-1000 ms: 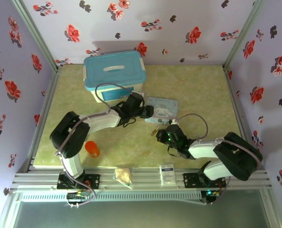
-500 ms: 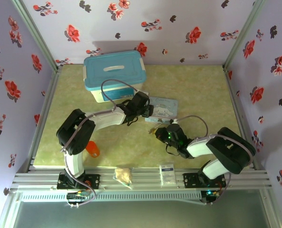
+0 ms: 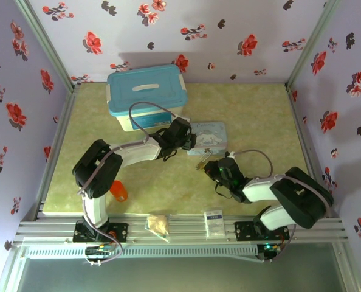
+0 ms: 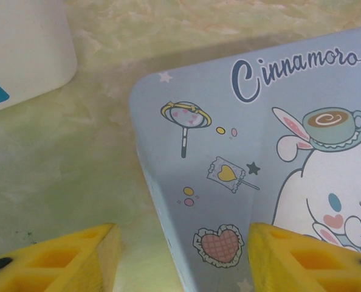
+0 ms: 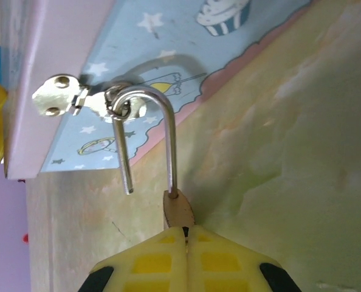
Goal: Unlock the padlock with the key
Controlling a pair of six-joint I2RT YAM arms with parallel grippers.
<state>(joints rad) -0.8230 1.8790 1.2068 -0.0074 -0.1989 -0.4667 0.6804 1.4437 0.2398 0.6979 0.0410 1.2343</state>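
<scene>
The right gripper [image 5: 183, 234] has its yellow jaws pressed together, and they are pinching the little gold padlock [image 5: 178, 212] by its body. Only the top bit of the gold body pokes out from between them. The padlock's silver loop [image 5: 168, 134] goes up and hooks through a small ring on the shiny clasp [image 5: 56, 100] of the pale blue cartoon tin [image 4: 241, 158]. One end of the loop sits in the gold body. The other end hangs free in the air, so the padlock is open. The left gripper [image 4: 183, 237] is at the other side of the tin. Its jaws are spread apart, with a corner of the tin between them. One jaw is over the lid and the other is out over the green tabletop [image 3: 253, 115], not touching the tin's side. A white box with a blue lid [image 3: 145, 91] stands behind the tin. An orange cup [image 3: 118, 191] stands near the left arm. A white sachet [image 3: 214, 219] lies at the near edge.
</scene>
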